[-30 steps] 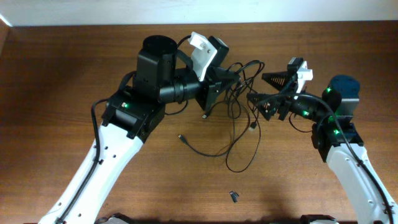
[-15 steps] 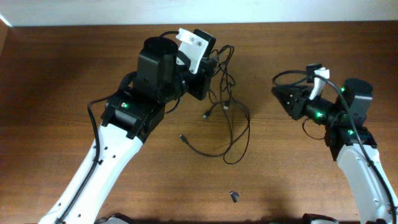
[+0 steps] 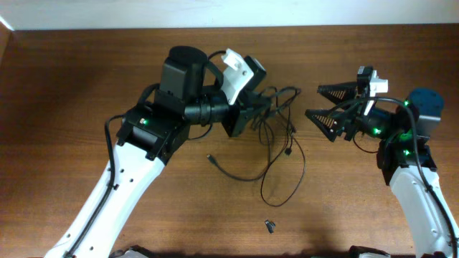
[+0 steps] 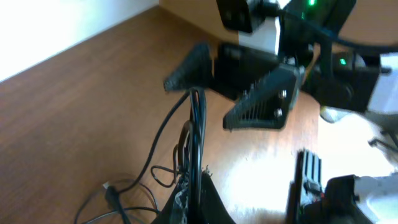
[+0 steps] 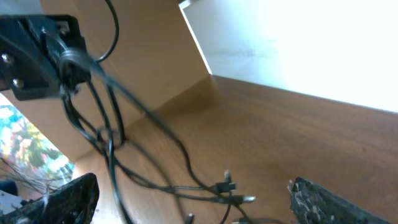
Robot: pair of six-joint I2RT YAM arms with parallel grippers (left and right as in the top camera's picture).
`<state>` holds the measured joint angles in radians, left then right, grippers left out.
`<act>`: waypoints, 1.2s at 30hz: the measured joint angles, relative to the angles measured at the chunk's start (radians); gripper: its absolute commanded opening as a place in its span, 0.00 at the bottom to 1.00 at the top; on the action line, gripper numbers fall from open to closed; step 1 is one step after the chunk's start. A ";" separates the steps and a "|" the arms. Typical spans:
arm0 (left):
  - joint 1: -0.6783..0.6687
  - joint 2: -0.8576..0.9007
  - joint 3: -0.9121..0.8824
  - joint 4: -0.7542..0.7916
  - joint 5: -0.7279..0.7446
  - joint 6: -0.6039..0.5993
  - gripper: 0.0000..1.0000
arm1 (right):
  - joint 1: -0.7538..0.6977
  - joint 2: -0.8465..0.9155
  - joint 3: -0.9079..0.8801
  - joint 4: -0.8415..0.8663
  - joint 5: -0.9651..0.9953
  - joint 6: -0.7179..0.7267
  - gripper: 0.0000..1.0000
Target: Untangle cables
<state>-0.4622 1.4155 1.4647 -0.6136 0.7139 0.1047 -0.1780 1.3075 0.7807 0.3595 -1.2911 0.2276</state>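
Table [image 3: 86,86]: showing smooth brown wood grain, reflecting a soft sheen.
Cables [image 4: 198,137]: wearing smooth black plastic sheathing, some plug tips [image 5: 247,199] glinting silver metal.
Right gripper [image 3: 313,102] fingers [image 3: 331,90]: presenting matt black ridged plastic.
Arm shells [image 3: 107,204]: shining white plastic.

I get the overhead looking straight down on the whole counter [image 3: 72,86] from well above, while my left wrist view peers close along the left claw [image 4: 249,193] toward the right claw [image 4: 196,103], and the right wrist view faces back the opposite way, both sharing the cables [image 4: 198,134] between them.
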 measured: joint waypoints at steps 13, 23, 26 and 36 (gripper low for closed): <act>-0.084 0.000 0.000 0.002 0.066 0.087 0.00 | 0.042 0.000 0.000 0.207 -0.196 -0.003 0.97; -0.103 0.000 0.000 0.026 0.068 0.095 0.00 | 0.042 0.000 0.000 0.210 -0.219 -0.002 0.42; -0.103 0.000 0.000 0.031 0.068 0.095 0.00 | 0.042 0.000 0.000 0.211 -0.227 -0.004 0.76; -0.143 0.000 0.000 0.147 0.072 0.098 0.00 | 0.097 0.000 0.000 0.217 -0.244 -0.002 0.44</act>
<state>-0.6048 1.4155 1.4643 -0.4664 0.7856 0.2028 -0.0811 1.3075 0.7807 0.5766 -1.5352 0.2253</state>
